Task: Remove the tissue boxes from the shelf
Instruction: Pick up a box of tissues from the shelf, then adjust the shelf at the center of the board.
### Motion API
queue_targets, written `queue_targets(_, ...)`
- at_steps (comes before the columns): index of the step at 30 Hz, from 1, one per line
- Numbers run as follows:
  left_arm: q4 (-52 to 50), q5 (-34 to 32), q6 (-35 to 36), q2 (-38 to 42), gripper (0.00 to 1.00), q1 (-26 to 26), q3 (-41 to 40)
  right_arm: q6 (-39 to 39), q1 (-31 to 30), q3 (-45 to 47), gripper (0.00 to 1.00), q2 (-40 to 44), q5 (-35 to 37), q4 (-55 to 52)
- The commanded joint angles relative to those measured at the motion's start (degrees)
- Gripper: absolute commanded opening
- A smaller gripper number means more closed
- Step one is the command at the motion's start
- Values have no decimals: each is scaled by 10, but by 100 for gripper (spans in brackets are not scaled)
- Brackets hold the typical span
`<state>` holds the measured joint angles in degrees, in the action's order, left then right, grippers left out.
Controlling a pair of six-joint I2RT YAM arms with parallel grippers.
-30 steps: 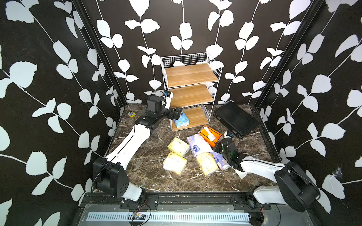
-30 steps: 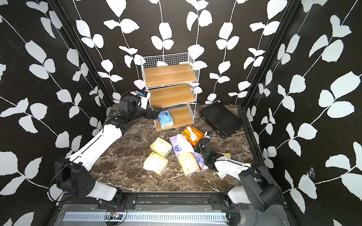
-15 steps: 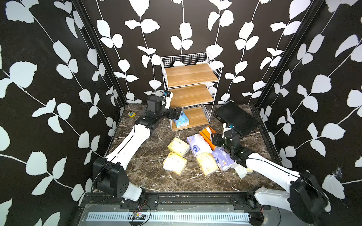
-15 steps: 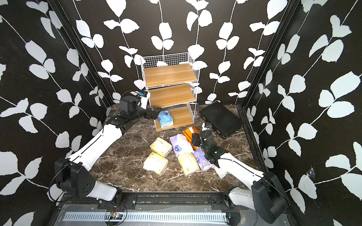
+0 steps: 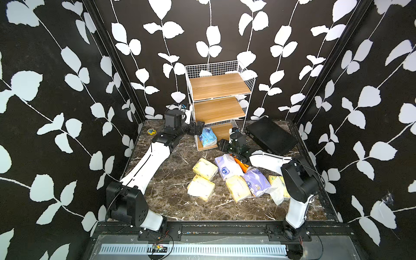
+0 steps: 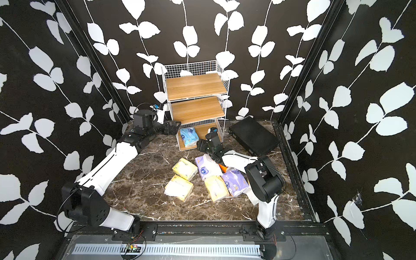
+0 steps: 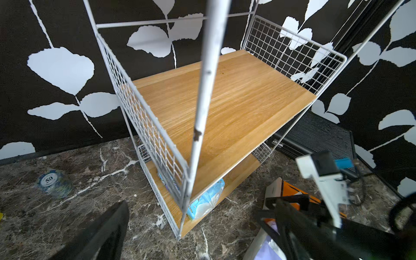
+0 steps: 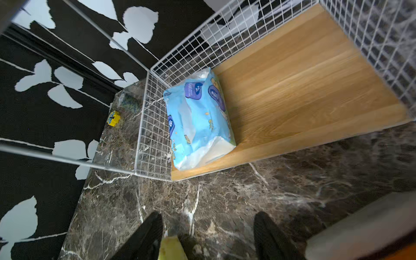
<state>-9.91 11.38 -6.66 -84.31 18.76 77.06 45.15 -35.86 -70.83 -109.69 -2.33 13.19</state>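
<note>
Returning open and empty, the right gripper faces the light blue plastic tissue pack, last on the white wire-grid shelf.

Light falls evenly from above, and both top views are bright and sharp. The black walls stay dark, and straight lines bow near the edges. The shelf boards carry a pale sheen, and the bench holds only soft shadows under my arms. In the left wrist view a close post and my right arm are blurred. In the right wrist view the blue pack is crisp, with glare on its plastic. My jaws there are dark and out of focus.
</note>
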Motion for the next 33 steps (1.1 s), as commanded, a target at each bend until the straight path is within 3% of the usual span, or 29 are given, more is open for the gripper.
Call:
queue_targets(1,10,8,-6,4,99,0,-4,26,0,-75,67,-40,7,32)
queue_targets(15,16,18,-10,8,99,0,-5,15,9,-199,69,-179,29,38)
queue_targets(20,16,16,-9,11,99,0,-7,-7,9,-234,62,-208,23,24)
queue_targets(25,15,19,-11,5,99,0,-5,-32,9,-215,42,-198,47,17)
queue_targets(32,13,7,-9,-5,99,0,-3,-66,10,-187,2,-175,39,27)
queue_targets(33,16,3,-9,-8,99,0,-3,-74,10,-185,0,-172,34,26)
